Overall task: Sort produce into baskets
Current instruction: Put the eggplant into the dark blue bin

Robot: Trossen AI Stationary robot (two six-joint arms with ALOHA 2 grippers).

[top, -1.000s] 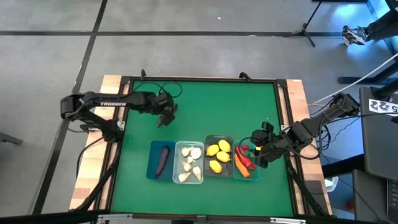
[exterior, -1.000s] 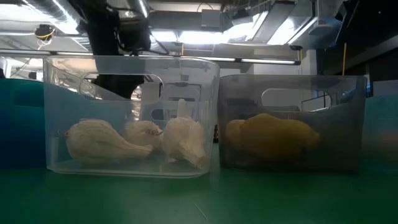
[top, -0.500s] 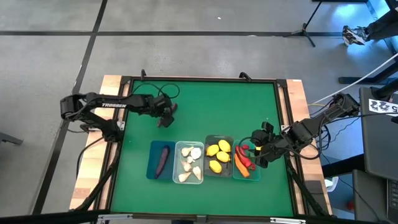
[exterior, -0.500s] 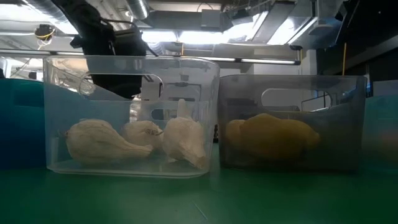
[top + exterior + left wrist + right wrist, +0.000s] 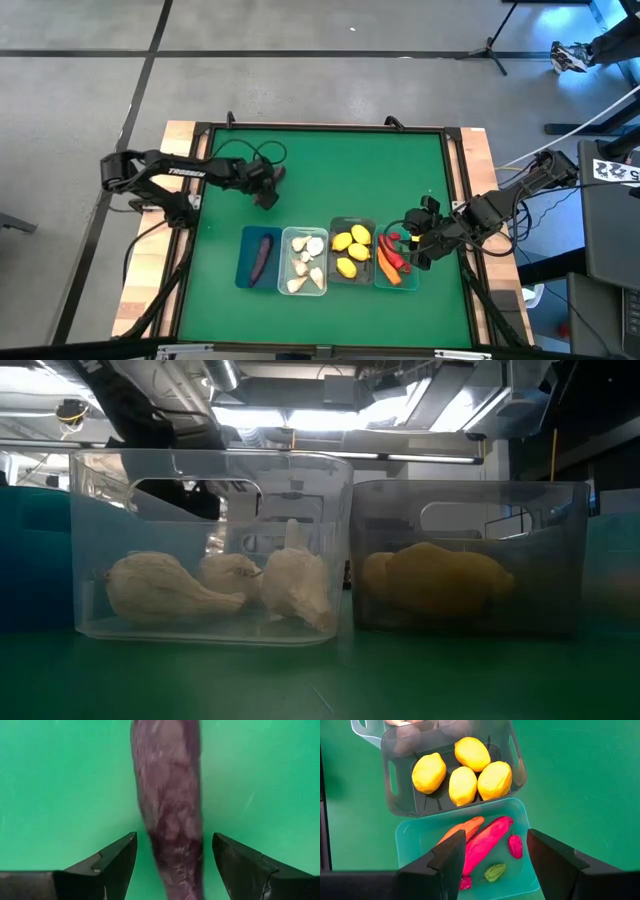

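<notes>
**Left claw straddles a loose purple piece while four bins sit filled**

The left gripper (image 5: 172, 865) hangs low over the green table (image 5: 330, 170), at about ten o'clock from the row of bins, its fingers (image 5: 112, 862) spread wide with a dark purple piece (image 5: 170, 805) lying between them on the mat, touching neither finger. In the high view that gripper (image 5: 265, 187) hides the middle of the piece.

The bins stand side by side at six o'clock on the table: the blue bin (image 5: 247, 262) holds another purple piece (image 5: 262, 257), the clear bin (image 5: 303, 261) holds garlic bulbs (image 5: 290, 588), the dark grey bin (image 5: 400, 795) holds four lemons (image 5: 462, 785), and the teal bin (image 5: 415, 845) holds red and orange pieces (image 5: 485, 840) (plus one small green bit).

The right gripper (image 5: 495, 857) hovers over the teal bin at four o'clock, fingers parted and holding nothing
</notes>
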